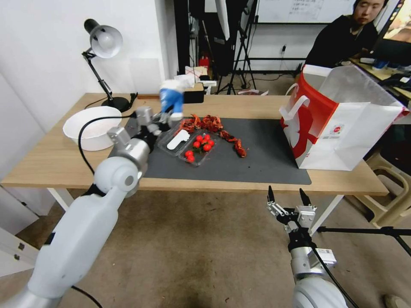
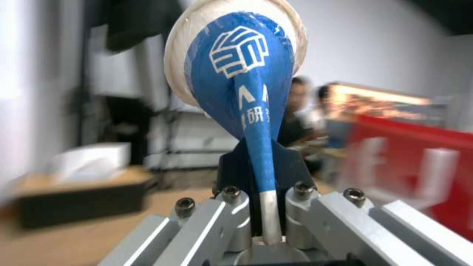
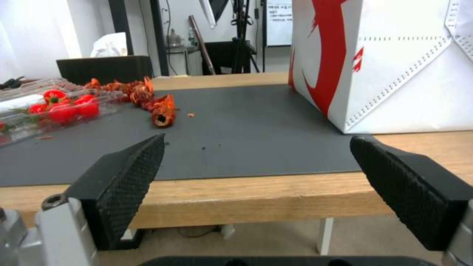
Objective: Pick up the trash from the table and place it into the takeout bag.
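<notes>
I had the left gripper [image 1: 165, 116] pinching the flattened blue paper cup [image 1: 171, 99] above the table [image 1: 51, 158], so clearing the takeout bag [image 1: 342, 128] rim came first, I judged, while the right gripper [image 1: 286, 197] hung wide below.

A lab or studio: tripods [image 1: 239, 47], whiteboard [image 1: 304, 10] and desk lamp [image 1: 102, 55].

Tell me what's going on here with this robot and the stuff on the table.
The robot is clearing trash. Its left gripper holds a squashed blue paper cup in the air above the left part of the dark mat, jaws shut on the cup's pinched end. The takeout bag stands open at the table's right end, with nothing dropped in that can be seen. The right gripper waits open, low in front of the table edge.
</notes>
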Controlling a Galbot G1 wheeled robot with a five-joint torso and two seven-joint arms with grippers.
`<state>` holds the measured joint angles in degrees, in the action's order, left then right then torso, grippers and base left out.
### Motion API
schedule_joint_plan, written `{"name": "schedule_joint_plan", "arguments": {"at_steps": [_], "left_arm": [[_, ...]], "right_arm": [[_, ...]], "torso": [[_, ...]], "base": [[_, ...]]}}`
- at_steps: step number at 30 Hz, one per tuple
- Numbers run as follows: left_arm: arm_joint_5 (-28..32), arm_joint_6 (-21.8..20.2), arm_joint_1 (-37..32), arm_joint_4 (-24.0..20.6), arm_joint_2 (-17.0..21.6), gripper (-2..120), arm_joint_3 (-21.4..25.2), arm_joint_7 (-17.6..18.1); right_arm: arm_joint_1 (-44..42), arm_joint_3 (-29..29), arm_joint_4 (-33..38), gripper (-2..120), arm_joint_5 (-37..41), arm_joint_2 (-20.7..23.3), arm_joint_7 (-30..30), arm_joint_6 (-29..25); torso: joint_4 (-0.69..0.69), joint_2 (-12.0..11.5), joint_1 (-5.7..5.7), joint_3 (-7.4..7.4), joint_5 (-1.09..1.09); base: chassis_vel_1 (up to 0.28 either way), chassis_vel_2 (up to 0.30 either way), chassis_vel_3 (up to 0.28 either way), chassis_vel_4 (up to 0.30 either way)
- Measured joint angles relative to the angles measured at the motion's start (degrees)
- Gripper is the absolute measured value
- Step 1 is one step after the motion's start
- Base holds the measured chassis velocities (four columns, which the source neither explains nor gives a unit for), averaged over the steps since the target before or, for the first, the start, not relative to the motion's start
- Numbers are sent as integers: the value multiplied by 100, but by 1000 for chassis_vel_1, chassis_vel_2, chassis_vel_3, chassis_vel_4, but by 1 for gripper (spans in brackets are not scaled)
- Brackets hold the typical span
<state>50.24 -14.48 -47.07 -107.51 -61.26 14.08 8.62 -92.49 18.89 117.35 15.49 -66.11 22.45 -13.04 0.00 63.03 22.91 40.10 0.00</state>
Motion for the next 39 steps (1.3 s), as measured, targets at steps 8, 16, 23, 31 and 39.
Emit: {"name": "schedule_joint_plan", "arguments": {"at_steps": [8, 16, 23, 31, 39], "left_arm": [[159, 918, 964, 279, 302, 1, -1211, -1134], [535, 1117, 2859, 1026, -10, 1, -2992, -1437], [848, 1101, 3830, 1622, -631, 1, -3799, -1427], [1241, 1107, 4938, 2669, -1755, 1, -4532, -1464], [1313, 1127, 5286, 3472, -2342, 1, -4677, -1580]], "right_arm": [[-2, 11, -19, 94, -109, -53, 0, -22], [-20, 28, -5, 94, -180, -90, 1, -32], [-2, 29, -27, 96, -216, -147, 1, -40], [9, -1, -65, 100, -242, -198, -8, -42], [4, -18, -58, 100, -271, -204, -13, -38]], "torso": [[0, -1, 0, 1, -2], [0, -1, 1, 1, 0], [1, -1, 1, 1, 2], [0, -1, 1, 0, 1], [0, -1, 1, 1, 1]], "base": [[0, 0, 0, 0], [0, 0, 0, 0], [0, 0, 0, 0], [0, 0, 0, 0], [0, 0, 0, 0]]}}
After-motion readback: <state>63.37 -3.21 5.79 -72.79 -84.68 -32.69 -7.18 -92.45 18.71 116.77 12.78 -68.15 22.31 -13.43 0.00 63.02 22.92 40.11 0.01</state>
